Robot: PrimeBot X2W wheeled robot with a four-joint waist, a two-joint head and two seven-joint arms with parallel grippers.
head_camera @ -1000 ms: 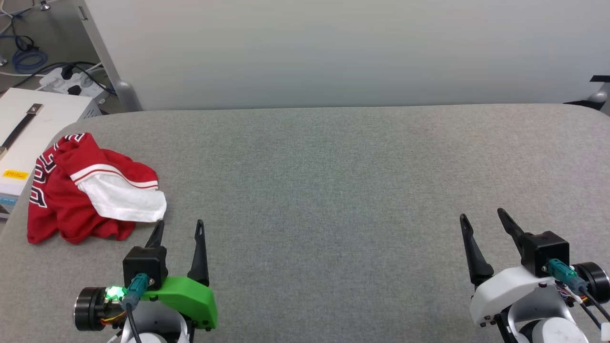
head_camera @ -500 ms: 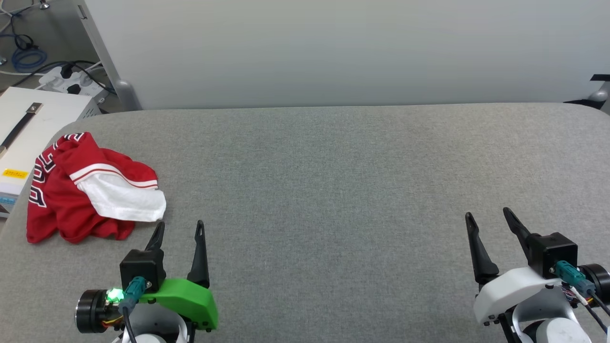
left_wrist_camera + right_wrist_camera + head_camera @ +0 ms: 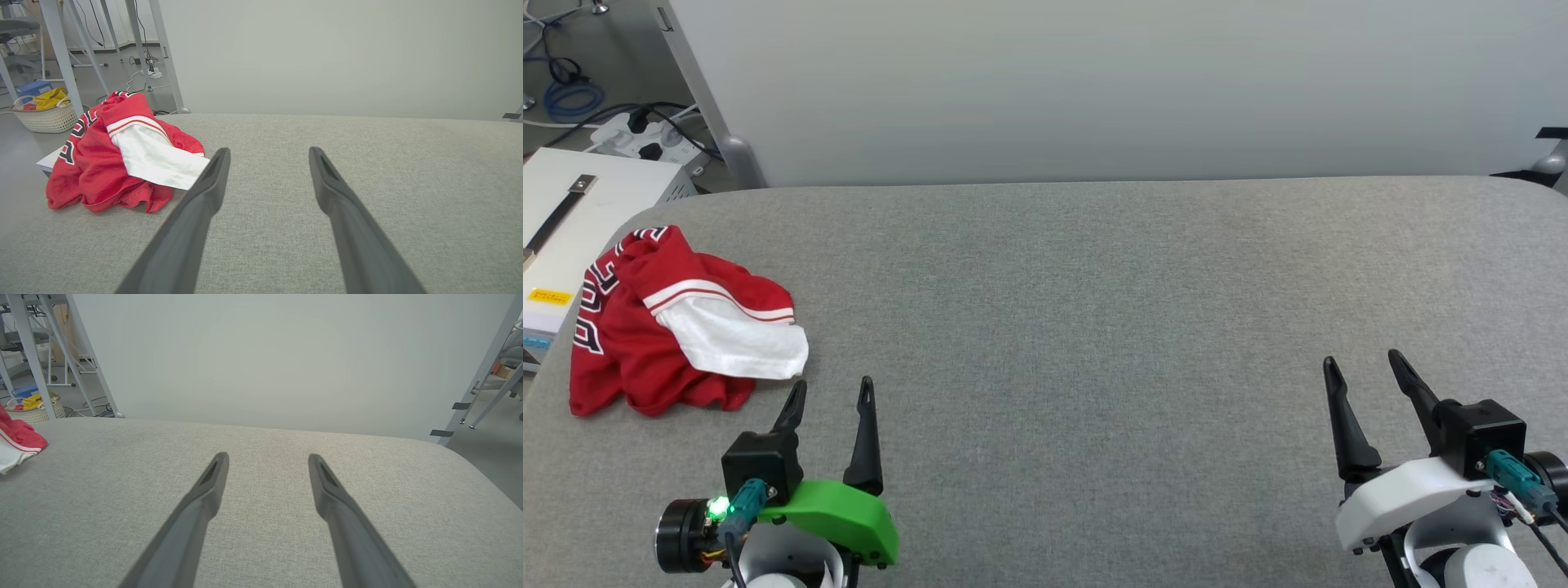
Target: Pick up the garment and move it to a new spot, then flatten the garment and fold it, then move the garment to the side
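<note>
My left gripper (image 3: 832, 382) is held level well above the grey padded table (image 3: 1094, 310), its 2 fingers spread wide with nothing between them. One fingertip only looks close to the white sleeve of the garment (image 3: 670, 335) from my head camera. That red shirt lies crumpled in a heap at the table's left edge, black lettering showing on 1 fold. My right gripper (image 3: 1362, 358) is well apart on the other side, just as wide and empty.

Garment (image 3: 678, 327) on table's (image 3: 1094, 327) left, beyond left pincer (image 3: 832, 390).
</note>
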